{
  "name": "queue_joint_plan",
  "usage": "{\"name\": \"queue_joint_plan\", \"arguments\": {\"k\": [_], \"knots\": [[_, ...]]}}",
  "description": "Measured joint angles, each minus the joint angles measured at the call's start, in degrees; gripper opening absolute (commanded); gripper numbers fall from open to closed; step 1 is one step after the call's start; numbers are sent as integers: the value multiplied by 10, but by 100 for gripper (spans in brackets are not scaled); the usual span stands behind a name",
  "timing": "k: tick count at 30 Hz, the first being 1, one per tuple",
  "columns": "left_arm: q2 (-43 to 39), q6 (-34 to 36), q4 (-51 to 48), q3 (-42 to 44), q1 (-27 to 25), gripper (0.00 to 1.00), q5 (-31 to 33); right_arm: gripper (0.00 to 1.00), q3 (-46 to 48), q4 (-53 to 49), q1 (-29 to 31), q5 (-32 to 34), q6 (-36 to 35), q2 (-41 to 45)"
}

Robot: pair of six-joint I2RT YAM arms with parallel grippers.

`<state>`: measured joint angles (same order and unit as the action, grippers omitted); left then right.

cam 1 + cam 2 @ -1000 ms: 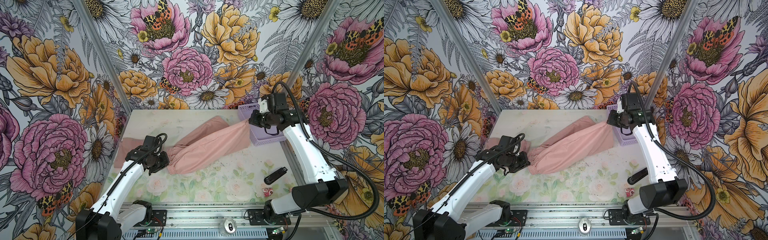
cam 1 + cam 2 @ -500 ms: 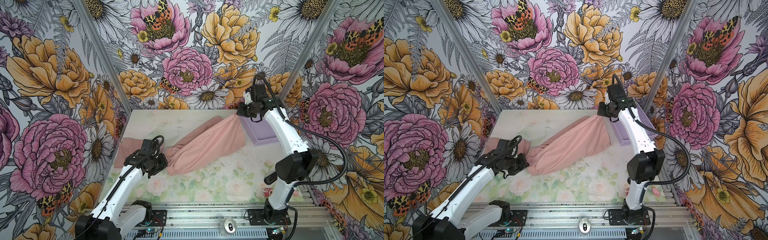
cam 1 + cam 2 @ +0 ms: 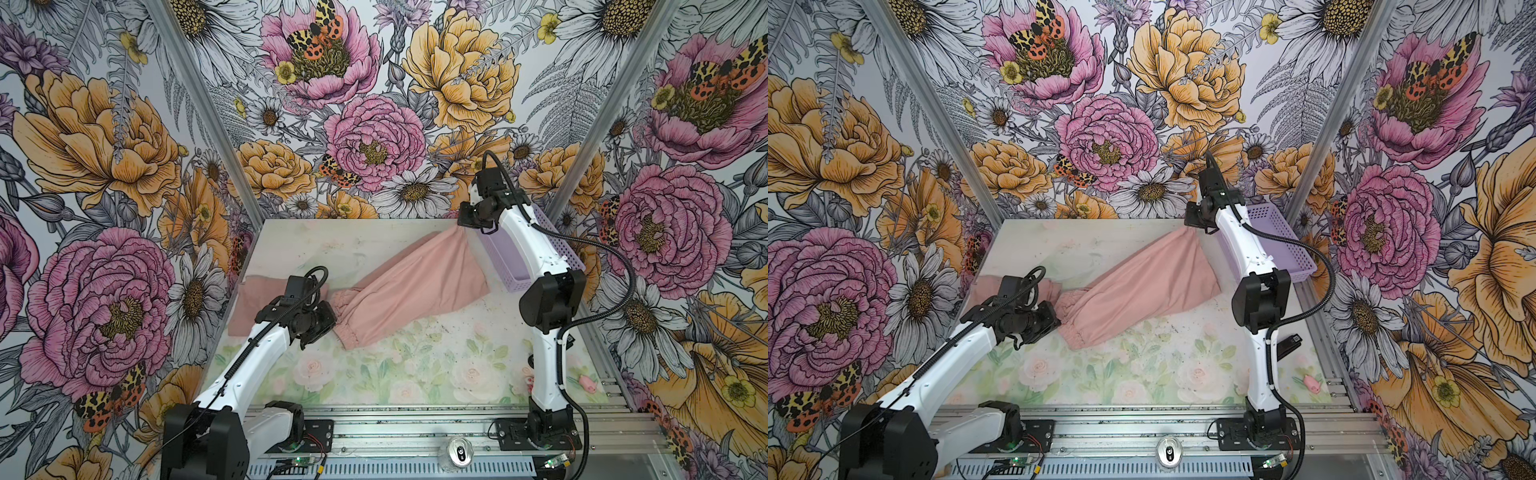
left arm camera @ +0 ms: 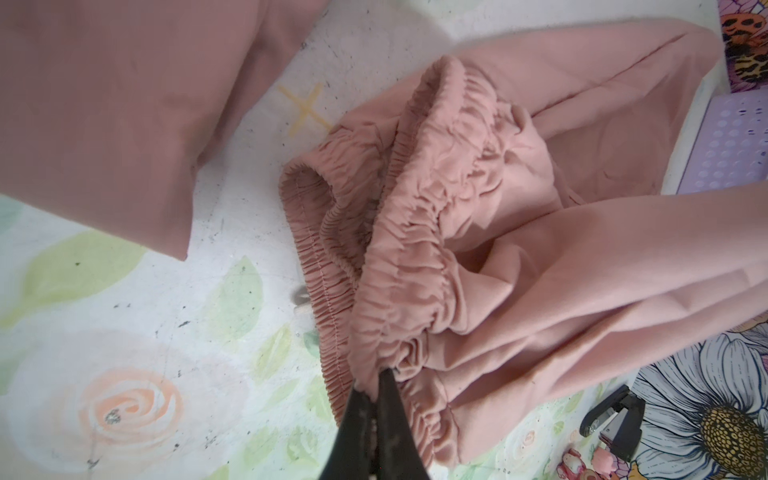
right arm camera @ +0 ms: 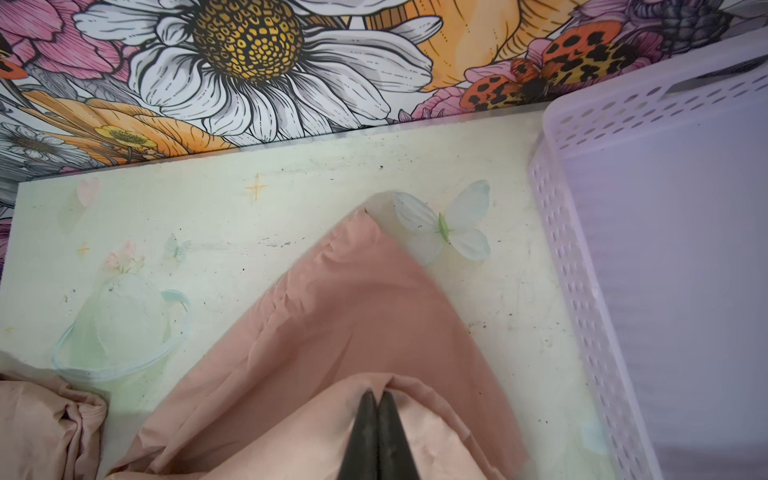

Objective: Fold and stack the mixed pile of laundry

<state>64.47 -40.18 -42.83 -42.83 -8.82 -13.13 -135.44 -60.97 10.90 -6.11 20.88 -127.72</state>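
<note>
A: How will the shorts handle?

B: Light and limp, I'd judge. There's no stiffness, so they'll sag wherever nothing supports them. The gathered waistband is thick and gives a sure hold, while the thin far end could slip.

A: And the end effectors?

B: The left end effector is pinched shut on the waistband. The right end effector is clamped on the far end, raised just beside the basket at the desk's far right corner.

A: So where do the shorts lie?

B: Strung between the two, slanting from mid-desk toward that corner and mostly resting on the surface. A folded garment lies at the left edge.
</note>
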Motion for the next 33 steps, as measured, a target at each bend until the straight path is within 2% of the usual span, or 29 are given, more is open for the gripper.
{"name": "queue_joint_plan", "arguments": {"k": [10, 15, 33], "knots": [[39, 3, 47, 6, 22, 0, 0, 0, -99, 0, 9, 2, 0, -86], [41, 9, 56, 6, 30, 0, -2, 0, -126, -1, 13, 1, 1, -96], [-19, 17, 4, -24, 34, 0, -19, 0, -107, -61, 12, -4, -32, 52]]}}
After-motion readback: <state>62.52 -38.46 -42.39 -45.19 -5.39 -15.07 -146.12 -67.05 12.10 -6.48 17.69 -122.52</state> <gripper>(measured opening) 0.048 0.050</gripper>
